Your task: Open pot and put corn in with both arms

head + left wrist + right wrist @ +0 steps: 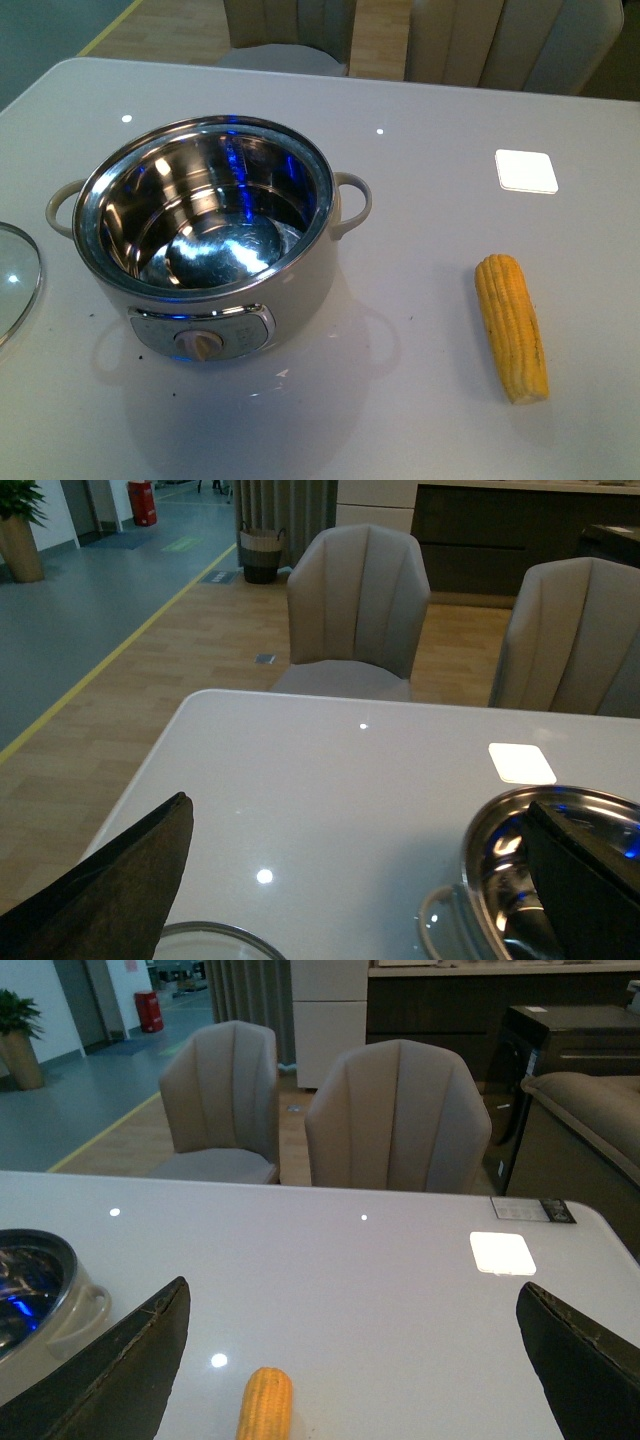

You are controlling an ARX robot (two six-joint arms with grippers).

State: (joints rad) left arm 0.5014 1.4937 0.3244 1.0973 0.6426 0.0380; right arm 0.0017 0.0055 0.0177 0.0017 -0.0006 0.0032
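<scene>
The cream-white pot (pixel 205 235) stands uncovered at the table's centre-left, its steel inside bare and its dial facing me. A yellow corn (pixel 511 327) cob lies flat on the table to the pot's right, well apart from it. Neither arm shows in the front view. My left gripper (pixel 350 900) is open above the table, with the pot's rim (pixel 480 850) beside one of its fingers (pixel 590 880). Open too, my right gripper (pixel 350 1370) hovers over the table with the corn's tip (pixel 265 1403) low between its fingers and the pot (pixel 40 1290) off to one side.
A glass lid (pixel 15 280) lies flat at the table's left edge, left of the pot; its rim (pixel 215 940) also shows in the left wrist view. A white square patch (pixel 526 171) sits at the back right. Grey chairs (pixel 395 1115) stand behind the far edge.
</scene>
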